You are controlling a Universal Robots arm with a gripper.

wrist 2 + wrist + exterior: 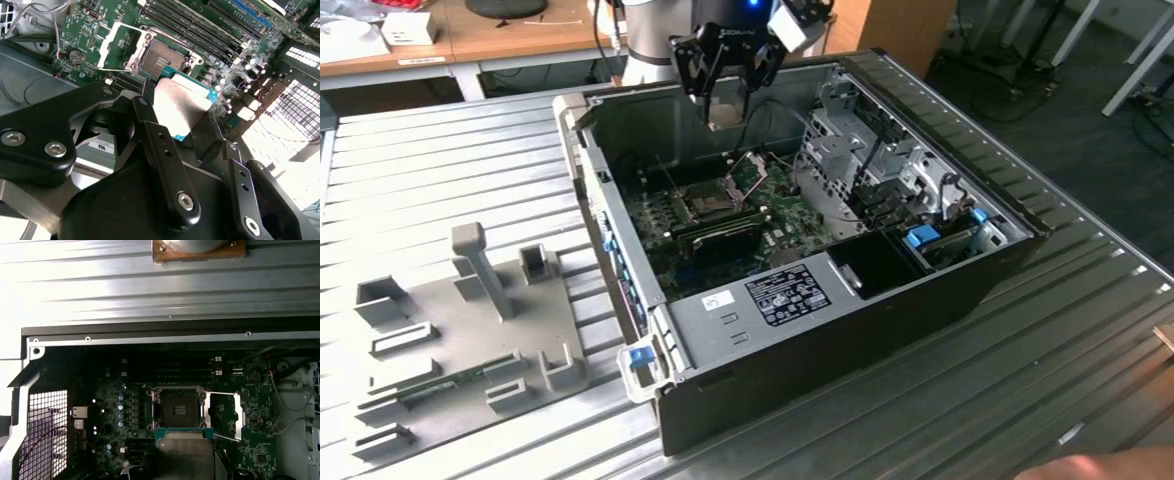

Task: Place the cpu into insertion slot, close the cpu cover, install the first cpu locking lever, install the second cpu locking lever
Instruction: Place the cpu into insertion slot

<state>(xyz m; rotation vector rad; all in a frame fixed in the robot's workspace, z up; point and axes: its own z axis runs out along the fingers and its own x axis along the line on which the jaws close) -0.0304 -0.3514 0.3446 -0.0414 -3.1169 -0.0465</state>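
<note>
Cpu (186, 100), its silvery top showing in both wrist views, is gripped by its edges in the black hand (724, 105), whose fingers are closed on it. We see it held in the air above the open computer case (987, 270), not touching the uncovered insertion slot (178, 410). The cpu cover (225, 415) stands swung open just beside that slot.
</note>
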